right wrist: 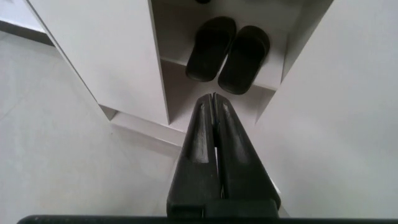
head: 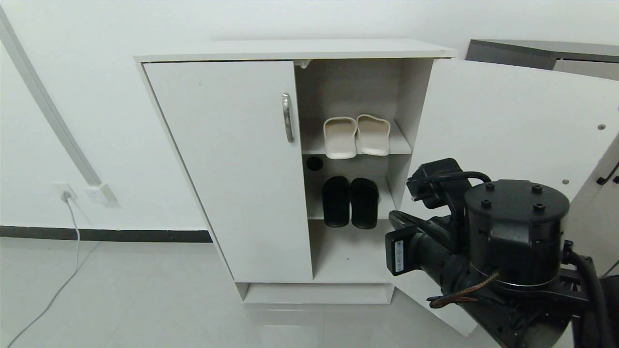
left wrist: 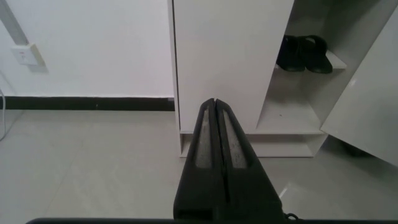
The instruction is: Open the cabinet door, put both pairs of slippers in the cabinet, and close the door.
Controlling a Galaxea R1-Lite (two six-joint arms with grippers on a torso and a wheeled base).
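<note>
Cabinet: white, stands against the wall. Left door is shut and right door is swung wide open.
Pale slippers: we see the pair side by side on the upper shelf, inside the open half.
Black slippers: pair side by side on the middle shelf, right under the pale pair.
Left gripper: fingers pressed together, nothing held. It is low over the floor, facing the left door and well apart from it.
Right gripper: fingers pressed together, empty. It is in front of the open half, just beside the right door, below the black slippers.
Handle: upright metal bar on the left door's inner edge.
Socket: on the wall left of the cabinet; we see a grey cable trailing to the floor.
</note>
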